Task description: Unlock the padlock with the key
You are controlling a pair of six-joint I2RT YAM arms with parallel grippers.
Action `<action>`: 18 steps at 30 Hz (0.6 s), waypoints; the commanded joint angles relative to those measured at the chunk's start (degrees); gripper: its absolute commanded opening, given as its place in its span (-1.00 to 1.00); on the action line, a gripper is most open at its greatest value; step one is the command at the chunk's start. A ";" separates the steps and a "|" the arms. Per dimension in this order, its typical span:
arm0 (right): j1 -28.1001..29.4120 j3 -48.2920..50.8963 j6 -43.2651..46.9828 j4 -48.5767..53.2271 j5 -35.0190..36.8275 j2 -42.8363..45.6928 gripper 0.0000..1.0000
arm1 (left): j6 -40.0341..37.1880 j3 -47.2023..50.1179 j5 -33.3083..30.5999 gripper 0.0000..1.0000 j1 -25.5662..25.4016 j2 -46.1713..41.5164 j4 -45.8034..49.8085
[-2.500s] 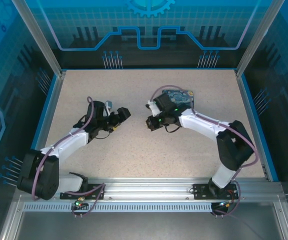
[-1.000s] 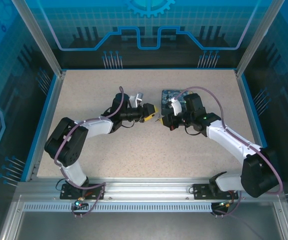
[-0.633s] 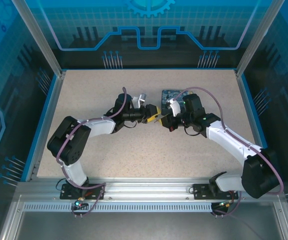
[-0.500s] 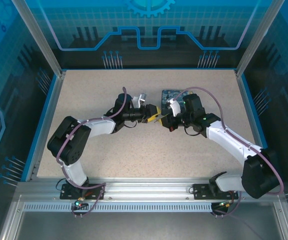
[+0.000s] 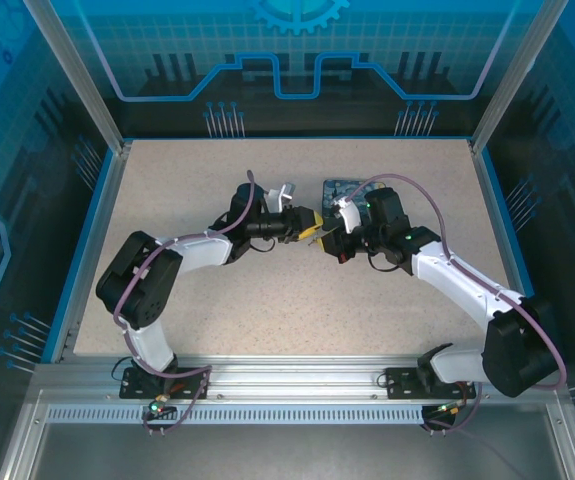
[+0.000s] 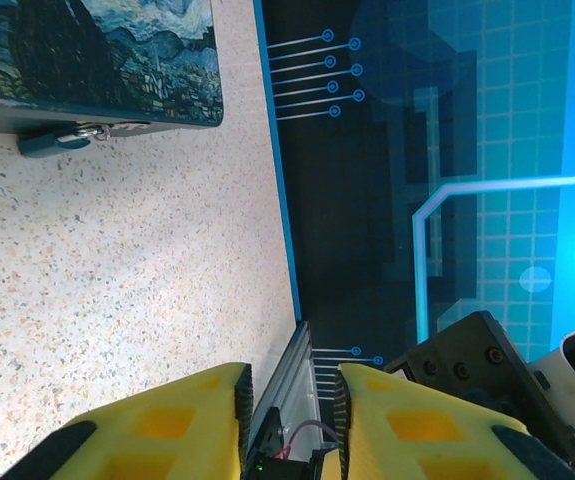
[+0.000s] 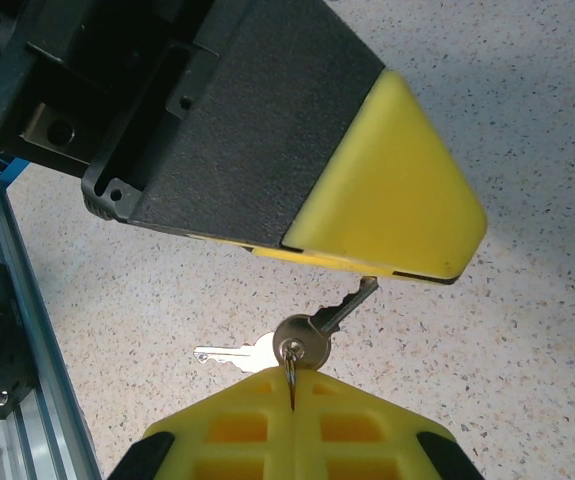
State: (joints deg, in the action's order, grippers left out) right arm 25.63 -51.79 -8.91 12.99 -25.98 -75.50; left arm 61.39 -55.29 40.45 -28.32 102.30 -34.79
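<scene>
My right gripper is shut on the ring of a small bunch of two silvery keys. One key points up and to the right, and its tip reaches the edge of the left gripper's yellow finger. The other key lies pointing left. In the left wrist view my left gripper has a narrow gap between its pads with nothing seen in it. The padlock hangs at the front edge of the painted box. From above, the left gripper and right gripper meet tip to tip.
The painted box sits behind the right wrist on the speckled table. Blue walls ring the table, and a metal rail runs along the near edge.
My left gripper has slid right until its tips meet the key, and its jaws have narrowed. The right gripper has moved up and to the right, shut on the key ring.
</scene>
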 commanded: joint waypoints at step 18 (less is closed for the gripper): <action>0.83 -0.16 0.36 0.41 2.09 0.62 -1.00 | -2.90 -1.64 0.43 -1.00 -0.95 -0.44 2.79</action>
State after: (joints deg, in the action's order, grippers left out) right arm 25.89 -51.79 -8.93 13.43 -25.12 -75.50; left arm 59.88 -55.90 41.19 -28.84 102.30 -33.21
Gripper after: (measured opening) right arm 0.051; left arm 0.054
